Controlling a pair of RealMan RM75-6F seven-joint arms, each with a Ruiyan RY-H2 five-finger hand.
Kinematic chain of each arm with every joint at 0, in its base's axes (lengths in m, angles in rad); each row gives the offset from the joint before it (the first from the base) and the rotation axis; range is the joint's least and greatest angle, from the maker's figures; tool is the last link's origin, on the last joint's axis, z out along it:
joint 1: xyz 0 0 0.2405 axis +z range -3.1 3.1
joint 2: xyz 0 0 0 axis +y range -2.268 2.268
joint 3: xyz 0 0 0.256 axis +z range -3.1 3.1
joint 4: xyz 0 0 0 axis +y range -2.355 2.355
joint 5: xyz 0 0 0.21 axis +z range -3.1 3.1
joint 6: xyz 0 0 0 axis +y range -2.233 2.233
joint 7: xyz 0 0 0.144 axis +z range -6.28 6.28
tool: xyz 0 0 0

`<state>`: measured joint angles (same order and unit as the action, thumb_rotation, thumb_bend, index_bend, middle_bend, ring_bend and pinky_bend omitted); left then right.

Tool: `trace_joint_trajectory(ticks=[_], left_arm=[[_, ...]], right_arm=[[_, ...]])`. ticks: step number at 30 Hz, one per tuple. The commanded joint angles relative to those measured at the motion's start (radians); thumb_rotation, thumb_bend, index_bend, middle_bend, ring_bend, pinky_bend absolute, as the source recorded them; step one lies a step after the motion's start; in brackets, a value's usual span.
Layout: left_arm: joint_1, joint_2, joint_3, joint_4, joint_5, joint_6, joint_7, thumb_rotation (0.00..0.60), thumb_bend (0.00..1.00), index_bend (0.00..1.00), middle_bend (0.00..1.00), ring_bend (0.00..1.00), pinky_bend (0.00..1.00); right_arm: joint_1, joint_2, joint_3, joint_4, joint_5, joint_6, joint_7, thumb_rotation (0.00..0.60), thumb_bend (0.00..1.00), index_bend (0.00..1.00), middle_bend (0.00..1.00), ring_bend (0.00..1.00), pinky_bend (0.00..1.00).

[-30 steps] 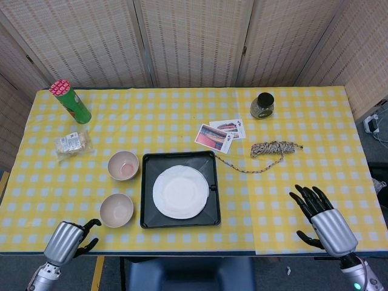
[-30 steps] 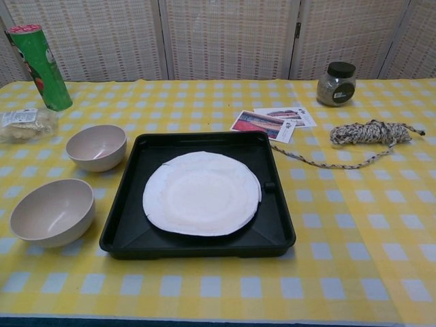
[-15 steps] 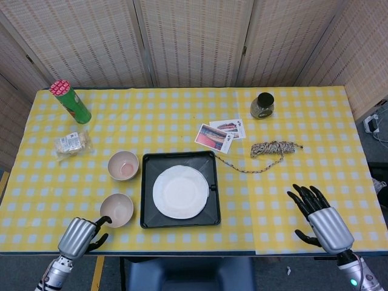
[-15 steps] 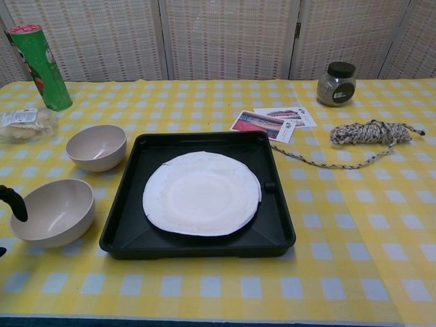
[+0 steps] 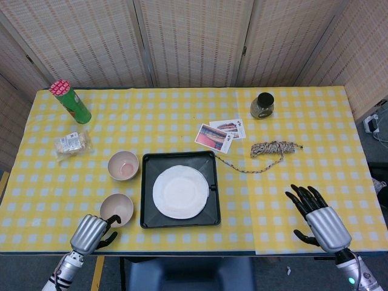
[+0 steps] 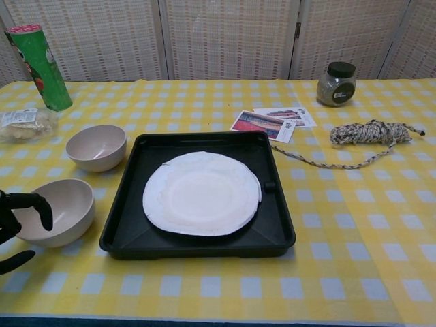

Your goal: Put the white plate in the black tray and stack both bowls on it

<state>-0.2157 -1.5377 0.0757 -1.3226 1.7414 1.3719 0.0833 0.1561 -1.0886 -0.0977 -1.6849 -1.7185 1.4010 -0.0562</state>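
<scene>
The left robot hand (image 5: 91, 232) sits at the bench's front edge, at about seven o'clock from the tray. Its dark fingers (image 6: 30, 203) curl over the rim of the near bowl (image 5: 116, 209), with the thumb low beside the bowl's wall. I can't tell whether they actually pinch the rim yet or just hook over it; the bowl looks to be resting flat on the cloth. The right robot hand (image 5: 318, 217) hovers over the bench at four o'clock from the tray, fingers spread, holding nothing, well apart from everything.

The plate (image 5: 180, 191) already lies inside the tray (image 5: 146, 222), so that first step looks done. Both bowls are outside it: the near one at the tray's eight o'clock, the far bowl (image 5: 123, 165) at its ten o'clock, each just beside the tray's left wall.

So the step in hand seems to be picking up the near bowl. Next, I'd say, the fingers need a firm grip on that rim, then a lift high enough to clear the tray's wall, a carry toward three o'clock, and a gentle setting-down on the plate's middle, leaving room for the far bowl to nest on top.
</scene>
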Motion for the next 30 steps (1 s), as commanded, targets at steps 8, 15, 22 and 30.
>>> trace_joint_trajectory(ticks=[8, 15, 22, 30], left_arm=[[-0.017, -0.026, -0.013, 0.009, -0.033, -0.017, -0.003, 0.600, 0.41, 0.54, 1.00, 1.00, 1.00], [-0.020, -0.033, -0.012, 0.023, -0.036, -0.008, 0.011, 0.600, 0.41, 0.57, 1.00, 1.00, 1.00], [-0.030, -0.035, -0.011, 0.043, -0.036, -0.005, 0.005, 0.600, 0.41, 0.61, 1.00, 1.00, 1.00], [-0.033, -0.036, -0.008, 0.056, -0.038, 0.004, 0.007, 0.600, 0.43, 0.65, 1.00, 1.00, 1.00]], right_arm=[[0.003, 0.003, 0.000, 0.001, -0.005, -0.010, 0.002, 0.600, 0.25, 0.00, 0.00, 0.00, 0.00], [0.009, 0.008, -0.005, 0.008, -0.017, -0.022, 0.020, 0.600, 0.25, 0.00, 0.00, 0.00, 0.00], [0.012, 0.009, -0.007, 0.004, -0.013, -0.039, 0.002, 0.600, 0.25, 0.00, 0.00, 0.00, 0.00], [0.010, 0.002, -0.003, 0.005, -0.008, -0.039, -0.005, 0.600, 0.25, 0.00, 0.00, 0.00, 0.00]])
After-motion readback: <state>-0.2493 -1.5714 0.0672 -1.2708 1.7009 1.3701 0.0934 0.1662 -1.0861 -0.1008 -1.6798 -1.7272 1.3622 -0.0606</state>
